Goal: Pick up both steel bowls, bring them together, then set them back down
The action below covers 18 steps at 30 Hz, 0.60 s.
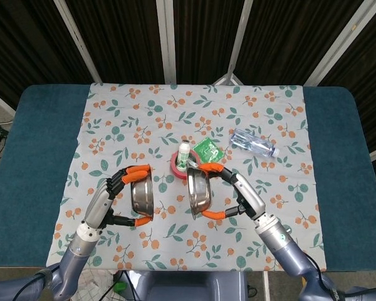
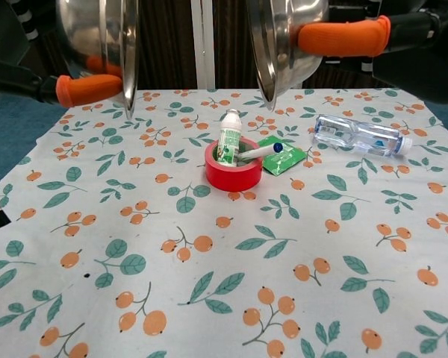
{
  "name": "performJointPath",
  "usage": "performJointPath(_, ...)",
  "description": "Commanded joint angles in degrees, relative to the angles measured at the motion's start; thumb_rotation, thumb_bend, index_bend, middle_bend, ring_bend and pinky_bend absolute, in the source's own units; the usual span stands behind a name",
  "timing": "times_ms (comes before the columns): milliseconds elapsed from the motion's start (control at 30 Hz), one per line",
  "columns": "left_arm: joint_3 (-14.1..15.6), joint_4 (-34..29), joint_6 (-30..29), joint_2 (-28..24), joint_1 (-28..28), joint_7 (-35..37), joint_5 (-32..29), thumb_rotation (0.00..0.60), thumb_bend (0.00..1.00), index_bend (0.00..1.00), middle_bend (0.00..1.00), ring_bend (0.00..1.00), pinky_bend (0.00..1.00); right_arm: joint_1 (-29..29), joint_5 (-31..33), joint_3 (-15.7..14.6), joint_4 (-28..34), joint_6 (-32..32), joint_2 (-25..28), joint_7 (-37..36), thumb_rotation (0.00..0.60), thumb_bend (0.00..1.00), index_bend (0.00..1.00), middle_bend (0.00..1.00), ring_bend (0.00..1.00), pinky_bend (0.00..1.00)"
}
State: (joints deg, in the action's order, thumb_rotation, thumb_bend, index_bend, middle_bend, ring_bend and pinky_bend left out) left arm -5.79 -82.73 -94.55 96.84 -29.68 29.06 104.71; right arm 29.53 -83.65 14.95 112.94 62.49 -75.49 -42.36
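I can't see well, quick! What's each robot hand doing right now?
Left hand: holding the left steel bowl up off the table.
Right hand: holding the right steel bowl up off the table.

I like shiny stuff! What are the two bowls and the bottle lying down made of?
Left bowl and right bowl: polished metal, probably steel, since they shine like mirrors. Bottle: clear, see-through plastic, most likely, with a blue label.
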Motion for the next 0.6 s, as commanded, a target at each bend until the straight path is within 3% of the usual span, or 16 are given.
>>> performJointPath(33,0.32,0.29,-0.08,0.83,-0.29,-0.07,0.37,0.600,0.00,0.20,0.20,0.20,0.38,0.68,0.94,0.05,1.58,0.15,-0.88,2.35,0.600,0.15,0.58,0.37,0.50,0.17)
performJointPath(600,0.78,0.68,-1.04,3.58,-1.23,-1.23,1.52,0.600,0.00,0.20,0.20,0.20,0.38,2.55,3.26,-0.45,2.37,-0.29,-4.20,7.03,0.600,0.15,0.58,0.37,0.50,0.17)
